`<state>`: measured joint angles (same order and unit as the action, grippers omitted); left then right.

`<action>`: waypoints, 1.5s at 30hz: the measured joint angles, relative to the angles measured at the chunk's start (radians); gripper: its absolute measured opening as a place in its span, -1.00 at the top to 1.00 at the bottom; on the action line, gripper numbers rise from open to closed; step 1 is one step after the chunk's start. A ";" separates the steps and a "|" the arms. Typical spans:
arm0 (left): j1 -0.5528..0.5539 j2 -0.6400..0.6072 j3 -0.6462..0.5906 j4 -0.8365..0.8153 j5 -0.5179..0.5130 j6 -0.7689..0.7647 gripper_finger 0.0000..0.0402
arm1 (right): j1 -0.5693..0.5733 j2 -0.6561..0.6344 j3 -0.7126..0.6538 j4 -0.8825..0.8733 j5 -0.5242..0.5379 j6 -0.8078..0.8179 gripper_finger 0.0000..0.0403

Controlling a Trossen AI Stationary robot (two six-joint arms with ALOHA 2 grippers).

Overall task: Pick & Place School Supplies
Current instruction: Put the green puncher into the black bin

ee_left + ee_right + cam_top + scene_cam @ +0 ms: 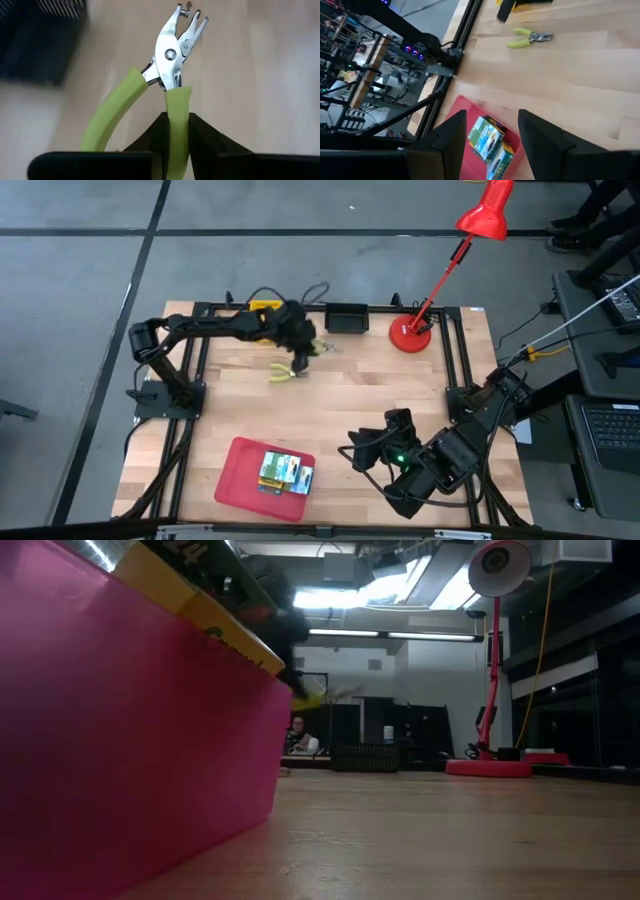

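Observation:
My left gripper [303, 352] is over the far middle of the table, shut on a yellow-green-handled plier-type tool [170, 75] with a metal tip; in the low view the tool [312, 692] hangs in the air. A second such tool [285, 373] lies flat on the wood just beside it and also shows in the right wrist view [530, 37]. Green-and-yellow crayon boxes [286, 471] lie in the red tray [240, 480]. My right gripper [492, 135] is open and touches nothing, near the tray's right side [368, 448]. No orange pieces show. My left gripper pinches one yellow-green handle [177, 120] of the tool between its two fingers, which lie along it. The tool's second handle [107, 120] is free beside them, and the metal tip [182, 27] points away from the gripper. The low view shows the tool lifted clear of the table.
A red desk lamp's base [410, 335] stands at the far right, its head [487, 210] beyond the table. A black box [347, 317] and a yellow item [262, 307] sit at the far edge. Bare wood [400, 390] lies mid-table. A person [297, 732] is in the room behind.

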<state>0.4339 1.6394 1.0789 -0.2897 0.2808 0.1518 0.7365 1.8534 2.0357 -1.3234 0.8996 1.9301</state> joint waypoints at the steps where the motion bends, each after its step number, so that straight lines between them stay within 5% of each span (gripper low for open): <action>1: 0.004 0.003 0.024 0.023 0.003 -0.037 0.81 | 0.003 0.000 0.000 0.000 0.009 0.000 0.10; 9: 0.066 0.187 0.338 0.055 0.065 -0.264 0.81 | 0.006 0.000 0.000 -0.005 0.002 -0.019 0.10; 21: 0.140 0.548 0.838 -0.306 -0.001 -0.112 0.81 | 0.006 0.000 0.000 -0.001 0.024 0.005 0.10; 45: 0.192 0.641 0.865 -0.288 0.052 0.045 0.81 | 0.003 0.000 0.000 -0.001 0.062 0.052 0.10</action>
<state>0.6259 2.2801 1.9441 -0.5773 0.3326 0.1967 0.7397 1.8538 2.0357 -1.3242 0.9615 1.9820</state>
